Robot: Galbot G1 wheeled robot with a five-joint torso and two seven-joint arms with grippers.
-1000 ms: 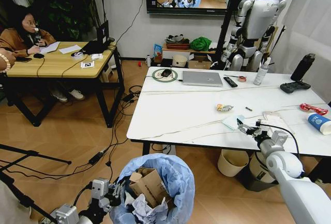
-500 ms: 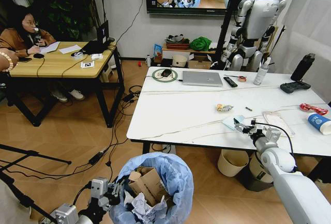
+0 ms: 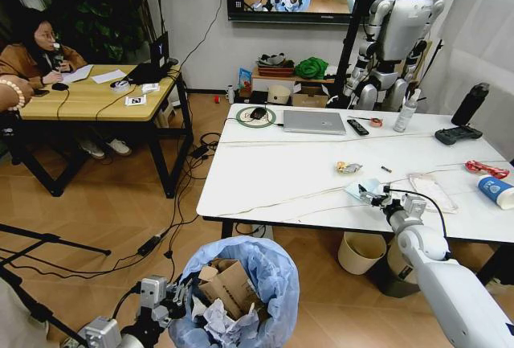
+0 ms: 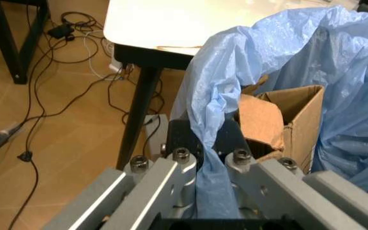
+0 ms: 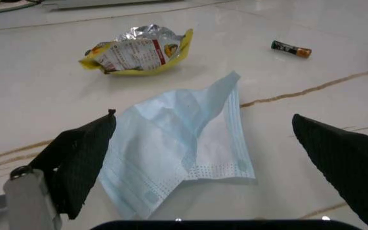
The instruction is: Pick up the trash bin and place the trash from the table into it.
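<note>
Right hand [image 5: 203, 158] advanced, spread wide over face mask [image 5: 184, 143]

A white marble-look table [image 3: 273, 179] with thin dark veins and black legs carries scattered litter and gear. Near its centre lies a crumpled yellow-and-foil snack wrapper [image 3: 348, 168], with a small battery [image 3: 386, 169] at its 3 o'clock. A pale blue face mask [image 5: 184, 153] lies flat at the wrapper's 5 o'clock. Along the far edge sit a closed silver laptop [image 3: 314, 122], a black remote [image 3: 357, 127] and a white bottle [image 3: 405, 114]. At the right end lie a red wrapper [image 3: 486, 169] and a blue-white paper cup [image 3: 496, 191].
</note>
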